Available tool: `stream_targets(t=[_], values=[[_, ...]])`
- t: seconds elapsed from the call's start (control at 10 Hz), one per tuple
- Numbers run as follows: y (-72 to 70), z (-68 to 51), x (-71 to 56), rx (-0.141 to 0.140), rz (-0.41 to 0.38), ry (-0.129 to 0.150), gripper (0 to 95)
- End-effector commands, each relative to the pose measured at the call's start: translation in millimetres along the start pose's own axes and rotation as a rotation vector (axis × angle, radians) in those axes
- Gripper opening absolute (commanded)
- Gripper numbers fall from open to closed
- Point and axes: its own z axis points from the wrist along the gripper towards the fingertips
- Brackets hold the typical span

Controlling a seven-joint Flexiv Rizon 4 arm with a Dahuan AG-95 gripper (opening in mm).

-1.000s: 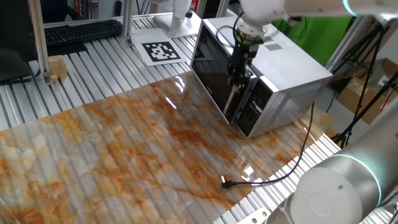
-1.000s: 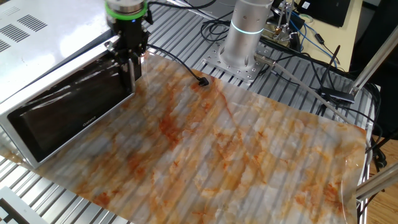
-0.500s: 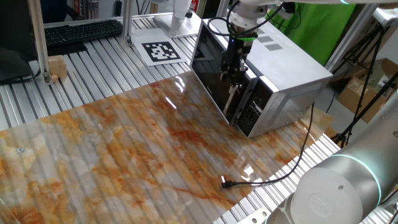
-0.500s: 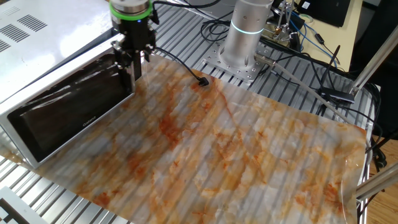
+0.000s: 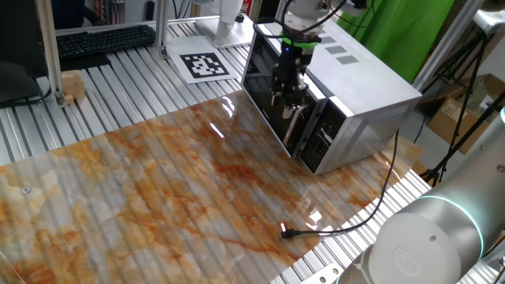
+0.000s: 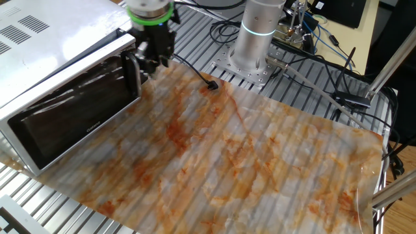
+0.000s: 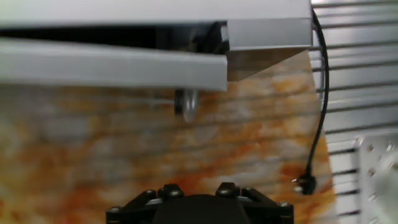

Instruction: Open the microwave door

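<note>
The silver-grey microwave [image 5: 371,87] stands at the back right, and it is at the left in the other fixed view [image 6: 45,32]. Its black glass door [image 5: 264,83] [image 6: 71,110] stands slightly ajar at the handle edge. The hand view shows a dark gap between the door's top edge [image 7: 112,68] and the microwave body [image 7: 267,32]. My gripper [image 5: 286,99] [image 6: 144,65] points down at the top of the vertical silver handle [image 5: 293,130] [image 7: 186,104]. My fingers are out of the hand view, so I cannot tell whether they clamp the handle.
The black power cord's plug [image 5: 288,231] [image 6: 211,84] [image 7: 305,183] lies loose on the marble-patterned mat [image 5: 158,181]. The robot base [image 6: 257,39] stands behind the mat. A keyboard [image 5: 102,38], a printed marker [image 5: 203,65] and a wooden block [image 5: 71,85] lie at the far side.
My gripper has moved out from the microwave's front and turned. The door's handle edge has stayed where it was.
</note>
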Motion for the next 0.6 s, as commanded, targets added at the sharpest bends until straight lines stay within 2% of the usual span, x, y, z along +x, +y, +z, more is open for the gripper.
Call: stream_targets(t=[0.1, 0.3, 0.4, 0.5, 0.6], values=[[-25.3, 7.8, 30.8, -0.027, -0.735, -0.018, 0.0], [-41.5, 19.1, 40.4, -0.070, -1.041, 0.011, 0.0], [-43.4, 20.2, 41.4, -0.074, -1.096, 0.012, 0.0], [-51.1, 26.0, 45.0, -0.070, -1.266, 0.000, 0.0], [-55.7, 30.1, 46.7, -0.072, -1.362, -0.018, 0.0]])
